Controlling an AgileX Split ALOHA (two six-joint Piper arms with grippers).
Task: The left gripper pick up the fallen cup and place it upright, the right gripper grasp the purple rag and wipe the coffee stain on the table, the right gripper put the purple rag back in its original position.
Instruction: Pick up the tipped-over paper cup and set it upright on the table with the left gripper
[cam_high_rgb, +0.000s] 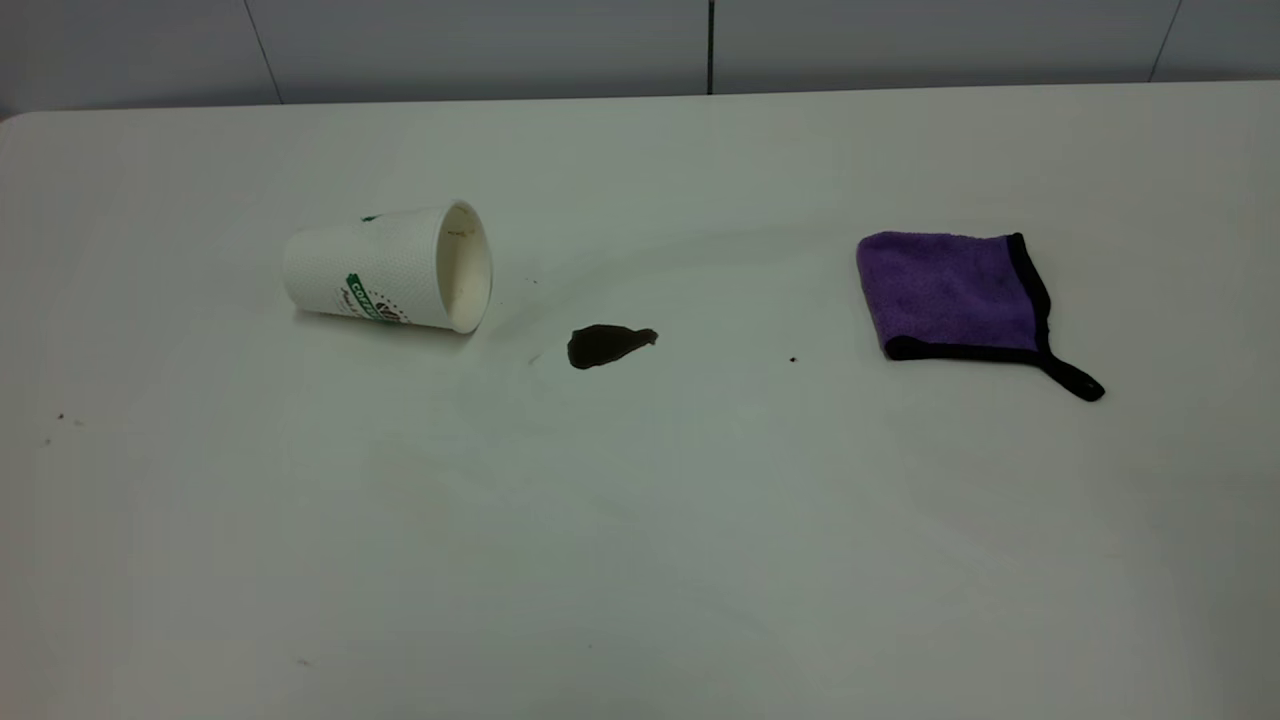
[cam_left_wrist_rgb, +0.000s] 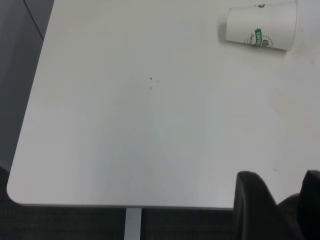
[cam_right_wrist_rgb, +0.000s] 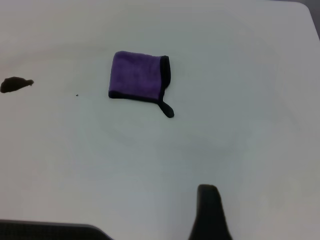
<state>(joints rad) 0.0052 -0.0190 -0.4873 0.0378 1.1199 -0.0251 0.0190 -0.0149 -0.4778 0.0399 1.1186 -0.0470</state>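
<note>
Over on your left side the cup (cam_high_rgb: 390, 268) lies sideways, mouth facing the coffee stain (cam_high_rgb: 608, 344) — the left gripper (cam_left_wrist_rgb: 277, 200) is well short of it, and it's part open.

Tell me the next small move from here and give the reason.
Probably bring the left hand in over the table toward the cup. The cup lies on its side with its mouth facing the coffee stain, and nothing grips it yet. In the left wrist view the hand is back near the table edge, far from the cup. The purple rag lies untouched, so wiping can wait.
</note>
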